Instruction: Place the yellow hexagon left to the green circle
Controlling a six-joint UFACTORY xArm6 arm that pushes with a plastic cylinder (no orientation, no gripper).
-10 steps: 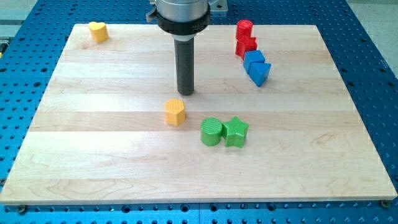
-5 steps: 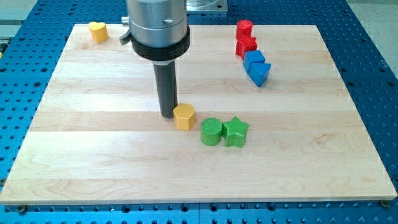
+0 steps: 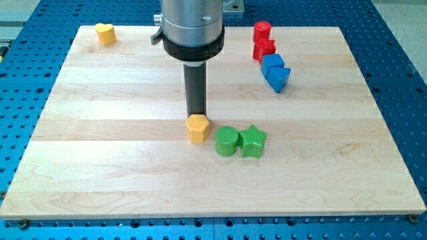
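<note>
You see a pale wooden board (image 3: pixel 120 173) on a blue perforated table (image 3: pixel 400 60), no jaws on this rig, my tip (image 3: pixel 196 114) touching the top side of the ridged yellow hexagon (image 3: pixel 197 128), which sits just left of the green circle (image 3: pixel 227 141), small gap between them.

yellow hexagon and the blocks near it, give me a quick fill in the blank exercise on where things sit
1. My tip stands just beyond the yellow hexagon, toward the view's ____.
2. The green circle touches the green ____ on its right in the view.
3. The yellow hexagon lies to the view's ____ of the green circle.
4. The yellow heart sits in the board's top ____ corner.

Missing words: top; star; left; left
</note>
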